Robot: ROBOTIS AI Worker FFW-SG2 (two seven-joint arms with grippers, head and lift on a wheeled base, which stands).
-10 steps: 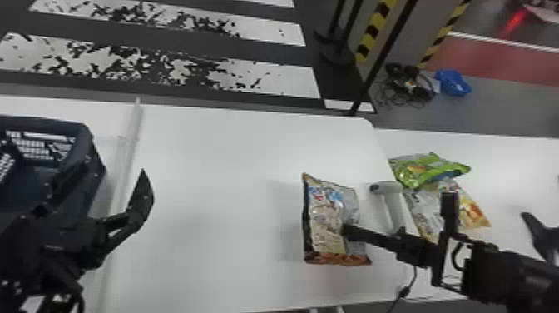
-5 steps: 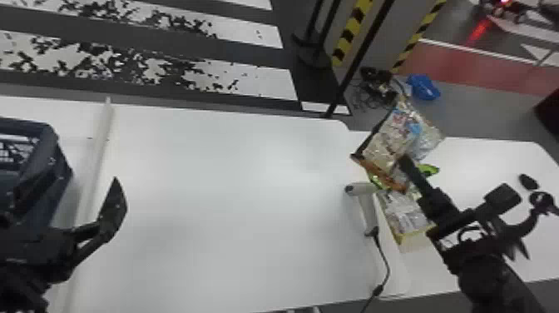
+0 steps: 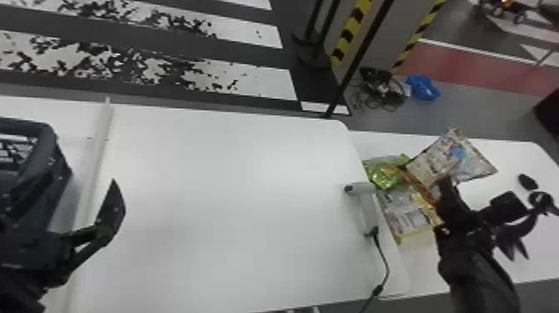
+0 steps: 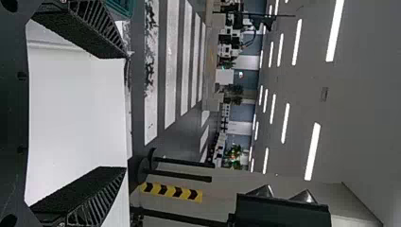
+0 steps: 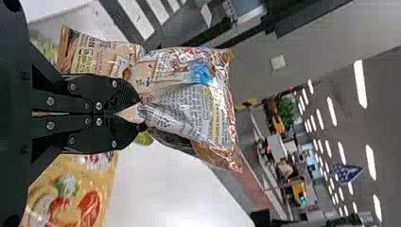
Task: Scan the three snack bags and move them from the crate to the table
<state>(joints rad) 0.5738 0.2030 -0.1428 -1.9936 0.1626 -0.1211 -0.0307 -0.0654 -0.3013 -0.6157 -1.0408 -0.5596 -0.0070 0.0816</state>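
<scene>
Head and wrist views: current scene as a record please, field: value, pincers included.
right pincer: shut on patterned snack bag
held bag: over side table; contact with bags below unclear
side table: green bag, silver-and-yellow bag
left pincer: open, nothing between fingers
scanner: at right edge of main table, corded
crate: far left, contents cannot be told

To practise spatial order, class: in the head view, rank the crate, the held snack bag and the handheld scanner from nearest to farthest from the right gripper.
1. Held snack bag: in the right gripper.
2. Handheld scanner: left of that gripper, on the table.
3. Crate: far left.
</scene>
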